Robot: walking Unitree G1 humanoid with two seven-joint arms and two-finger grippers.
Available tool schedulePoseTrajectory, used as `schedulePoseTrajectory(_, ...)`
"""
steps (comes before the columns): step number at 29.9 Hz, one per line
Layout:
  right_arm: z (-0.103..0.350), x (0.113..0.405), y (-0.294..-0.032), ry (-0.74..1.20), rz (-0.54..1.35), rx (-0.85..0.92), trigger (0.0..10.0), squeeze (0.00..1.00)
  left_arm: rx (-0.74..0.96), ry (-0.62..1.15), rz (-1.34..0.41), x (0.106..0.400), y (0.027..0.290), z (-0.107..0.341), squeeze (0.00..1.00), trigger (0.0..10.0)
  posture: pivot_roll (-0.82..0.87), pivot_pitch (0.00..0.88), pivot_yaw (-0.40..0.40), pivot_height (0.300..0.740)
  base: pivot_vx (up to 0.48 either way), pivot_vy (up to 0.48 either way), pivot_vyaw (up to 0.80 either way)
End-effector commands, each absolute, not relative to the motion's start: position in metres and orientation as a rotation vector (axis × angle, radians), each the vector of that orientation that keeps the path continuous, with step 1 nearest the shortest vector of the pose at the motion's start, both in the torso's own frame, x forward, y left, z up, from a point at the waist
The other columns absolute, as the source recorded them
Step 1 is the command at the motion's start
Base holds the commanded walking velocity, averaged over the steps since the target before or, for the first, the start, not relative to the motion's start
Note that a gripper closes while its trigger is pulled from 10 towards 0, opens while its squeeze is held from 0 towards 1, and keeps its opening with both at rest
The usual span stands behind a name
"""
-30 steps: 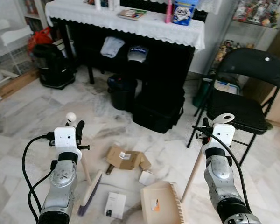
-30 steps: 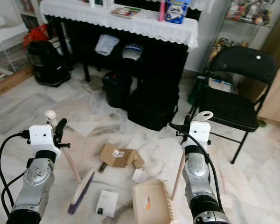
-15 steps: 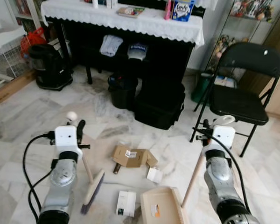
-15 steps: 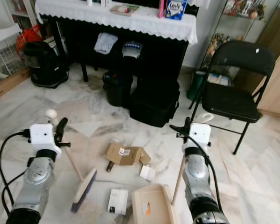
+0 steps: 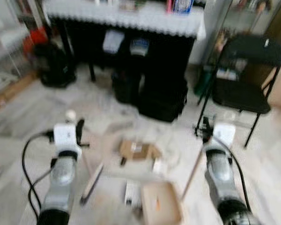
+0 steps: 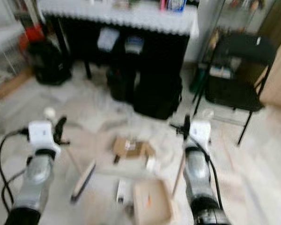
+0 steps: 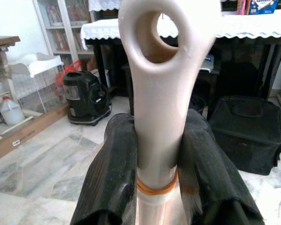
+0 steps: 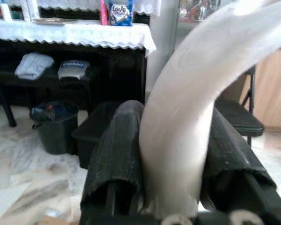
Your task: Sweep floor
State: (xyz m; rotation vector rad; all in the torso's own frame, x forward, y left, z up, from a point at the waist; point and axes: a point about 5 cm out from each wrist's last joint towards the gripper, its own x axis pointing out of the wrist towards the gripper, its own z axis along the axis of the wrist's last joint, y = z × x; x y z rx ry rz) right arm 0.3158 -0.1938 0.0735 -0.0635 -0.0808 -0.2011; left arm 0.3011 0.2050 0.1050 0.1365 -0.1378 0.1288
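The head views are blurred. My left gripper [image 5: 77, 127] is shut on the pale broom handle [image 7: 161, 93], which slants down to the broom head [image 5: 92, 183] on the marble floor. My right gripper [image 5: 205, 129] is shut on the pale dustpan handle [image 8: 187, 93], and the beige dustpan [image 5: 161, 209] rests on the floor between my arms. A flattened cardboard box [image 5: 138, 149] lies just beyond the dustpan. A small white box [image 5: 131, 192] lies between broom and dustpan, and a white scrap [image 5: 158, 166] beside the cardboard.
A black folding chair [image 5: 246, 70] stands at the right. Ahead is a dark table with a white lace cloth [image 5: 126, 16]; under it sit a black bag [image 5: 161, 98] and a dark bin [image 5: 125, 86]. A black vacuum [image 5: 50, 65] stands at the far left.
The whole picture has shifted and blurred, so the camera is moving. Both grippers keep their hold on the handles. The litter lies as before.
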Motion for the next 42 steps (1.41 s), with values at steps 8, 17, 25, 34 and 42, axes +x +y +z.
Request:
schedulePoseTrajectory(8, 0.0819, 0.3187, -0.203, -0.115, -0.227, -0.076, 10.0, 0.0, 0.131, -0.181, 0.123, 0.3035, 0.203, 0.1136, 0.0, 10.0, 0.11, 0.0, -0.035, 0.74, 0.0, 0.0, 0.0)
schedulePoseTrajectory(17, 0.082, 0.3181, -0.2028, -0.117, -0.23, -0.077, 10.0, 0.0, 0.143, -0.179, 0.124, 0.3036, 0.2035, 0.1142, 0.0, 10.0, 0.11, 0.0, -0.034, 0.74, 0.0, 0.0, 0.0)
schedulePoseTrajectory(25, 0.0814, 0.3178, -0.2031, -0.115, -0.231, -0.079, 10.0, 0.0, 0.145, -0.179, 0.126, 0.3041, 0.2038, 0.1142, 0.0, 10.0, 0.11, 0.0, -0.033, 0.74, 0.187, 0.0, 0.0)
schedulePoseTrajectory(34, 0.0819, 0.3185, -0.2033, -0.117, -0.231, -0.078, 10.0, 0.0, 0.144, -0.186, 0.126, 0.3055, 0.203, 0.1155, 0.0, 10.0, 0.11, 0.0, -0.032, 0.74, 0.25, 0.0, 0.0)
schedulePoseTrajectory(42, 0.0819, 0.318, -0.2049, -0.115, -0.234, -0.083, 10.0, 0.0, 0.142, -0.183, 0.128, 0.3049, 0.203, 0.1146, 0.0, 10.0, 0.11, 0.0, -0.034, 0.74, 0.0, 0.0, 0.0)
